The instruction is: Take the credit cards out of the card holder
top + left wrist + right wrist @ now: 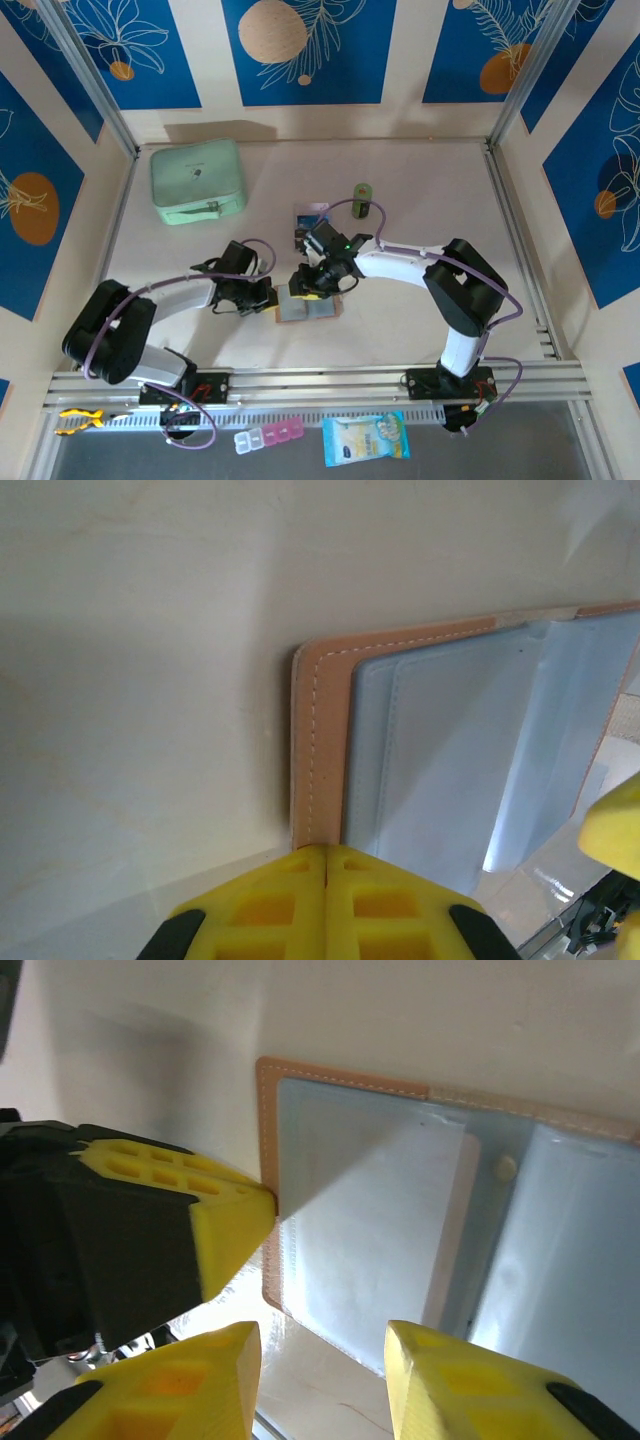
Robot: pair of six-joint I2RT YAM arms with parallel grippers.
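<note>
Looked down on a pale table point(420, 190) boxed in by white walls patterned with blue floral panels. Found the card holder point(307, 308) lying open and flat just toward 6 o'clock from the table's centre, with the tan stitched border outermost and the grey transparent pockets facing up. Met the left gripper point(272, 297) at the holder's 9 o'clock edge, yellow fingers pressed together with no gap, the tips touching the tan border, as seen from the left wrist point(326, 852). Met the right gripper point(312, 290) at the holder's 12 o'clock side, its fingers spread partly apart over a grey pocket with nothing between them, as seen from the right wrist point(320, 1360). Could not tell whether any card sat inside the pockets. Noted the credit cards point(312, 213), blue and dark, lying on the table toward 12 o'clock from the holder, partly hidden by the right wrist. Noted a green cylinder point(363, 200) just beside them at 3 o'clock, and a mint-green zip case point(198, 180) well apart at 10 o'clock.
</note>
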